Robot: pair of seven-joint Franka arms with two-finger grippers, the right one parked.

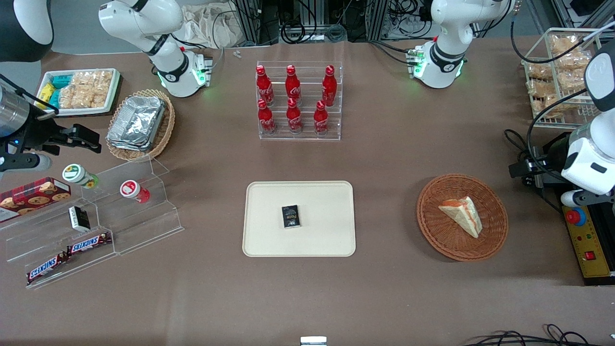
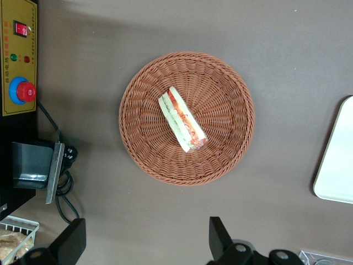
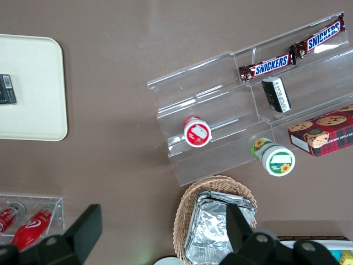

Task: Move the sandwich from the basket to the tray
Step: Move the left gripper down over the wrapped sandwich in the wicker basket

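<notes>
Front view shows the sandwich [image 1: 462, 215] lying on its side inside the basket [image 1: 435, 230], which sits on the table [image 1: 384, 158] toward the working arm's end, well apart from the tray [image 1: 269, 235] at the middle of the table. A small dark packet [image 1: 290, 216] is seen lying at the tray's centre, so bare surface is left around it for the wedge. From the left wrist view, the gripper [image 2: 144, 243] is held spread wide and empty above the table, just outside the basket rim [image 2: 182, 179], with the sandwich [image 2: 183, 119] apart from both fingers. Such a high, wide stance is judged to suit lining up over the wedge, whose layered filling edge is turned upward; the pick is not yet begun
</notes>
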